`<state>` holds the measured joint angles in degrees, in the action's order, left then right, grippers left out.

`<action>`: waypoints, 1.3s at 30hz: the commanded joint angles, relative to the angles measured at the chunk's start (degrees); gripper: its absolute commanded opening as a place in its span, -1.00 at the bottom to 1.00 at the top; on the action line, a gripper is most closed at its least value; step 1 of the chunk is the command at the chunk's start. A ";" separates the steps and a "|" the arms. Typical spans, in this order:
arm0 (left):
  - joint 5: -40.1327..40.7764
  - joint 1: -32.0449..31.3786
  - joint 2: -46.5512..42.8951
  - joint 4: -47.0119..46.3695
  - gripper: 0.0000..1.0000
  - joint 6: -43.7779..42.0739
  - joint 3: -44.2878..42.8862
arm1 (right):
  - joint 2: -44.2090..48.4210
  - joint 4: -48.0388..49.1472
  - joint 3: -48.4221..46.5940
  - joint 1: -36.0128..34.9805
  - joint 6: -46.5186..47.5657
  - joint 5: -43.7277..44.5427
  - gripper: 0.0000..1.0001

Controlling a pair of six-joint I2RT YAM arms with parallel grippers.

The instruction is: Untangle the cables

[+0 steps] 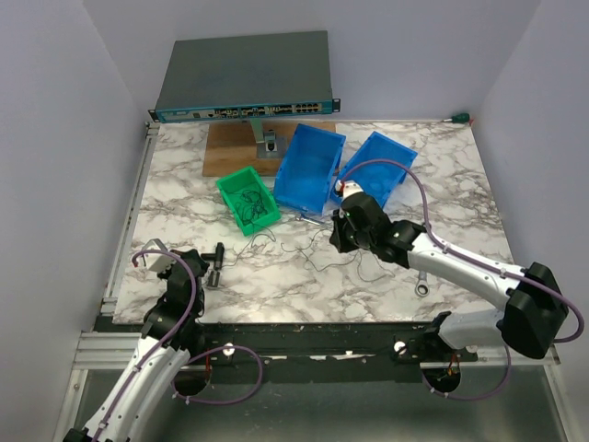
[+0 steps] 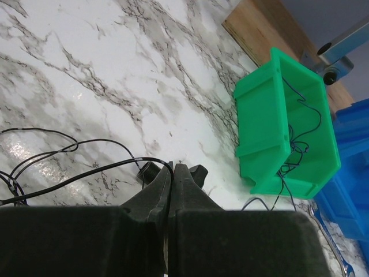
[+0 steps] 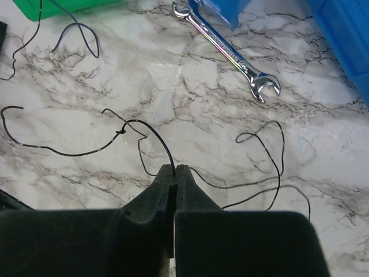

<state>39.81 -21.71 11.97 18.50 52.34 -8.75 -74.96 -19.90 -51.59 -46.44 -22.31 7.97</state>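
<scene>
— Right gripper (image 3: 174,168) is clenched, and a thin black strand runs straight into the seam between my fingers, so I take it as pinched. Left gripper (image 2: 173,167) is the same: squeezed closed, with a black strand ending at its tips.

— Where are the cables?

— Some cables (image 3: 121,131) lie loose on the table (image 1: 460,184), around its middle and toward the near edge, between my two grippers. More are heaped in the green bin (image 2: 262,133), left of the middle toward the far edge, with a strand or two trailing over its rim.

— How do they look?

— Hair-thin, dark and limp, lying in open loops and squiggles. One strand ahead of my right gripper has a tiny knot or crossing. I cannot tell which.

— What could go wrong?

— If I pull my grippers apart fast, that spot could cinch tight instead of opening. Strands this fine could also slide out of my soft pads under tension. A dragged loop might catch on the wrench (image 3: 228,51) lying by the blue bin (image 1: 308,170). A strand linked to the green bin's heap could haul more out.
</scene>
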 commanded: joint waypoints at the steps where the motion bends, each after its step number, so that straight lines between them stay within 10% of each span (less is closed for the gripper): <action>1: -1.69 0.06 0.87 -0.65 -1.00 -0.07 -0.43 | -2.28 0.07 -3.18 -0.24 1.72 0.30 -0.91; 3: -2.11 0.05 0.83 -1.14 -1.00 -0.75 -0.30 | -4.29 -1.73 -4.39 -0.23 1.37 1.84 -0.62; 7: -2.13 0.02 -0.09 -1.09 -1.00 -0.87 -0.04 | -5.40 -5.25 -3.98 -0.23 -0.20 5.64 0.88; 8: -2.18 0.02 -0.43 -1.09 -1.00 -1.00 0.05 | -4.87 -5.60 -3.30 -0.23 -0.96 7.60 1.00; 15: -2.37 0.10 -1.81 -0.84 -1.00 -0.99 0.49 | -2.53 -8.71 0.22 2.79 -7.34 11.06 1.00; 39: -2.48 0.07 -3.04 0.09 -1.00 -0.60 0.67 | -11.28 12.95 9.43 16.57 -6.59 -23.04 1.00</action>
<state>38.04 -21.71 9.47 18.52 52.05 -8.73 -87.42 -10.07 -44.42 -30.04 -31.40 -6.02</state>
